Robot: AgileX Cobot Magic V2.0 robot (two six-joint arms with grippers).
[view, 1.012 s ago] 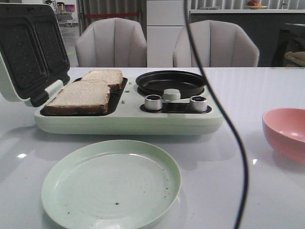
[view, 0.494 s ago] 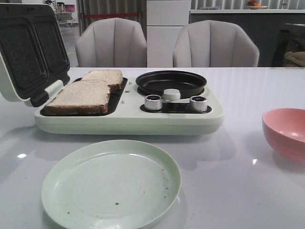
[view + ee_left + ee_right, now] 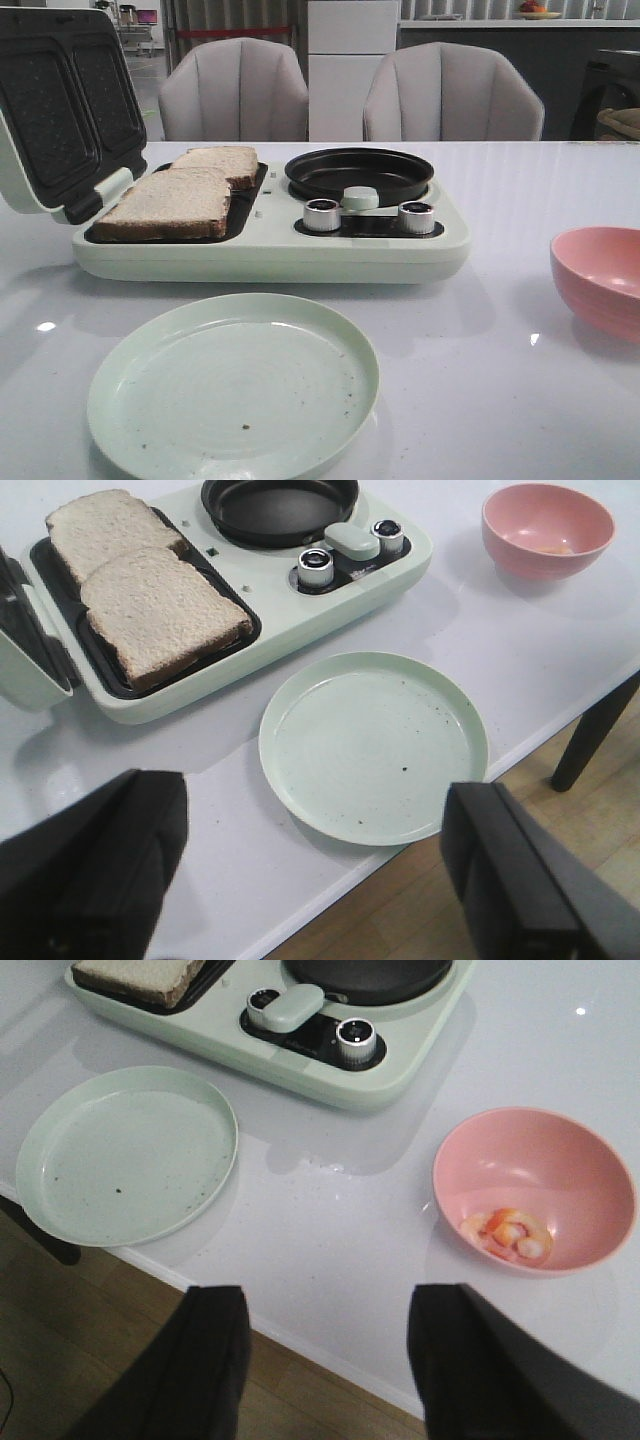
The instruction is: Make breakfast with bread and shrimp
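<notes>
- Pale green breakfast maker (image 3: 270, 250) sits on the white desk (image 3: 480, 380), its lid (image 3: 60, 100) standing open at the far left.
- Two slices of bread (image 3: 165, 203) lie in the dark left tray of the machine, one nearer and one farther (image 3: 220, 163), their edges touching.
- On the machine's right side is a round black pan (image 3: 360, 175), with two silver knobs (image 3: 321, 214) just in front of it.
- Near the front edge of the desk lies a light green plate (image 3: 232, 385), with only a few dark specks on it.
- To the right stands a pink bowl (image 3: 535, 1190); the shrimp (image 3: 508, 1235) lies inside it, orange-pink with whitish parts.
- Left end effector (image 3: 310, 870) hangs above the near edge of the desk, fingers wide apart, holding nothing.
- Right end effector (image 3: 330, 1370) also hangs over the near desk edge, fingers spread, nothing between them.
</notes>
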